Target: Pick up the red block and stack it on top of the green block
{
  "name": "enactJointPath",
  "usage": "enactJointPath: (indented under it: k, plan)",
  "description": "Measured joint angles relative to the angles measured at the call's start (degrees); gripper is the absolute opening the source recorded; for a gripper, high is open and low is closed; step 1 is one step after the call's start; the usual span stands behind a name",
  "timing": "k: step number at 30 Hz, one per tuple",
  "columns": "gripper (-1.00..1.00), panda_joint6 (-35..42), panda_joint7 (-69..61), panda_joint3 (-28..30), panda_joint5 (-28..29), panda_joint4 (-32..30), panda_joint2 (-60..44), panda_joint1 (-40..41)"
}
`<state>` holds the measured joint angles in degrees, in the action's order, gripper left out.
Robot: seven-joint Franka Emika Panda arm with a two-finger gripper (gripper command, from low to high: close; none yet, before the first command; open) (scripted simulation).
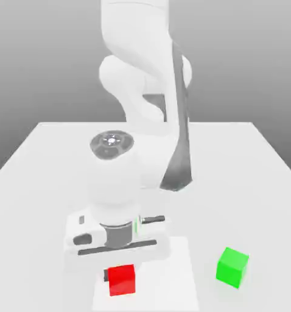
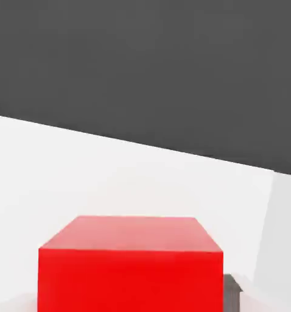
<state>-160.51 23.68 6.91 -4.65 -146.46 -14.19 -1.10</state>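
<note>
**Red block right under our hand**

The red block (image 1: 122, 280) sits on the white table (image 1: 44, 158) near its front edge, between our gripper's fingers, so we judge that no descent to it is left. We cannot tell whether the fingers are spread or closed. The green block (image 1: 232, 266) lies apart, toward the exterior view's right. The hand view gives us the red block's (image 2: 131, 268) top face close up; the exterior view alone places the green target.
</note>
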Motion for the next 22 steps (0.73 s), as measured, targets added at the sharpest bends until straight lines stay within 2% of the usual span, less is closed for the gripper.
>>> enactJointPath:
  k: [3, 12, 18, 19, 22]
  plan:
    - [-1.00, 4.48, 0.51, -0.35, 1.93, -0.82, 5.30, -0.79]
    - [-1.00, 9.71, -12.47, -12.48, 4.84, -1.43, 11.17, -15.44]
    - [-1.00, 1.43, -12.91, -12.17, 7.61, -1.08, 2.51, -17.45]
    - [1.00, 0.47, -12.69, -12.01, 7.93, -1.03, 1.50, -17.54]
    - [1.00, 0.47, -12.69, -12.01, 7.93, -1.03, 1.50, -17.54]
